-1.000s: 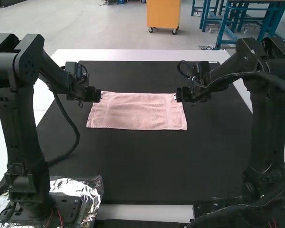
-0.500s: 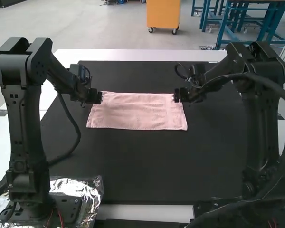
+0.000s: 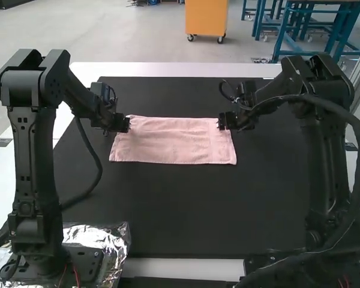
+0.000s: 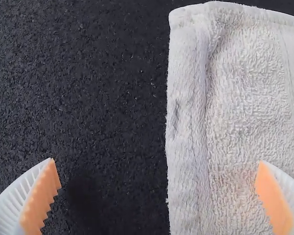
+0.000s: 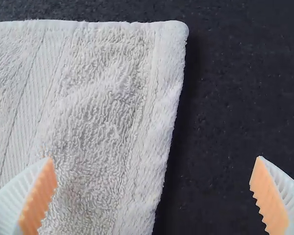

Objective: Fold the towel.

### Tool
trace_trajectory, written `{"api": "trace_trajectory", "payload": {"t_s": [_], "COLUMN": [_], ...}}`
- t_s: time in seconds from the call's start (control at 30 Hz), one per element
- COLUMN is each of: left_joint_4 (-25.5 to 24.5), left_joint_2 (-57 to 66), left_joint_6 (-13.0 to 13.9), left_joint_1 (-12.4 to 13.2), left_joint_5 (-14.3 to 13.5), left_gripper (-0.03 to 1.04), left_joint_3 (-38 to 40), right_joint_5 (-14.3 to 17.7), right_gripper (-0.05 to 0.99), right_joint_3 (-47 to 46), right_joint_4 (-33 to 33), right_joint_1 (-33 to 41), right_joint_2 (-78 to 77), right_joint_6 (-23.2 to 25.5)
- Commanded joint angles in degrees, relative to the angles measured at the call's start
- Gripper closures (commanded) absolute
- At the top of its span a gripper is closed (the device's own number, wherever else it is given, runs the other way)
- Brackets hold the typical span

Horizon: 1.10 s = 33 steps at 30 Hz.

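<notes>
Black mat [image 3: 186, 210] lies flat on white table [image 3: 180, 70], white showing past its far and near edges. Crumpled, shiny silver foil [image 3: 119, 240] sits at the mat's near left corner.

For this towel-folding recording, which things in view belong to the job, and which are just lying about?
Part of the job:
- pink towel
- left gripper
- right gripper

Just there:
- black mat under the towel
- white table
- crumpled foil, near left

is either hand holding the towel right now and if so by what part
Nothing is held: the left hand and right hand are both open, above the two short edges of the pink, rectangular terry towel.
</notes>
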Motion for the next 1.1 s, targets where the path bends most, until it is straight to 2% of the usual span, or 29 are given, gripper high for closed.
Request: {"api": "trace_trajectory", "payload": {"t_s": [0.0,0.1,0.13,0.17,0.2,0.23,0.27,0.3,0.37,0.43,0.53,0.7,0.93,1.07], "left_joint_4": [0.0,-0.97,-1.06,-1.5,-2.11,-2.11,-2.02,-2.02,-1.94,-1.32,-0.97,-0.79,-1.06,-1.5], "left_joint_2": [0.62,0.8,1.24,1.5,1.76,2.03,2.38,2.64,2.73,2.73,2.38,0.97,-2.54,-4.3], "left_joint_6": [0.58,0.4,0.49,0.49,0.49,0.49,0.49,0.49,0.58,0.49,0.49,0.4,0.58,0.58], "left_joint_1": [0.19,0.19,0.19,0.19,0.1,0.19,0.19,0.19,0.37,0.9,1.77,3.36,3.53,3.53], "left_joint_5": [-0.55,-0.46,-0.46,-0.38,-0.2,-0.2,-0.2,-0.11,0.59,3.05,4.81,5.69,8.41,12.54], "left_gripper": [0.1,0.11,0.15,0.21,0.39,0.68,0.93,0.98,0.98,0.98,0.98,0.98,0.98,0.99], "left_joint_3": [1.47,1.11,1.11,1.11,1.03,1.03,0.94,0.76,0.41,0.41,0.85,1.55,1.91,1.29], "right_joint_5": [0.47,-0.06,-0.67,-1.02,-2.08,-3.31,-3.66,-3.75,-3.66,-3.66,-3.66,-3.66,-5.07,-6.12], "right_gripper": [0.03,0.17,0.25,0.41,0.63,0.86,0.96,0.95,0.95,0.95,0.96,0.96,0.96,0.96], "right_joint_3": [1.13,0.69,0.34,0.08,-0.45,-0.89,-1.15,-1.51,-1.95,-2.21,-2.03,-1.68,-2.03,-3.26], "right_joint_4": [-0.5,-0.68,-0.77,-0.77,-0.68,-0.41,-0.33,-0.33,-0.41,-0.24,-0.24,-0.24,-0.68,-1.2], "right_joint_1": [0.99,0.9,0.9,0.9,0.9,0.9,0.9,0.9,0.9,0.81,0.81,0.81,0.46,0.28], "right_joint_2": [0.35,0.44,0.44,0.35,0.26,0.17,0.17,0.17,0.17,0.0,-0.62,-3.17,-6.33,-8.62], "right_joint_6": [0.14,0.14,0.05,-0.3,-0.56,-0.91,-1.09,-1.18,-1.35,-1.35,-1.35,-1.18,-1.09,-0.74]}}
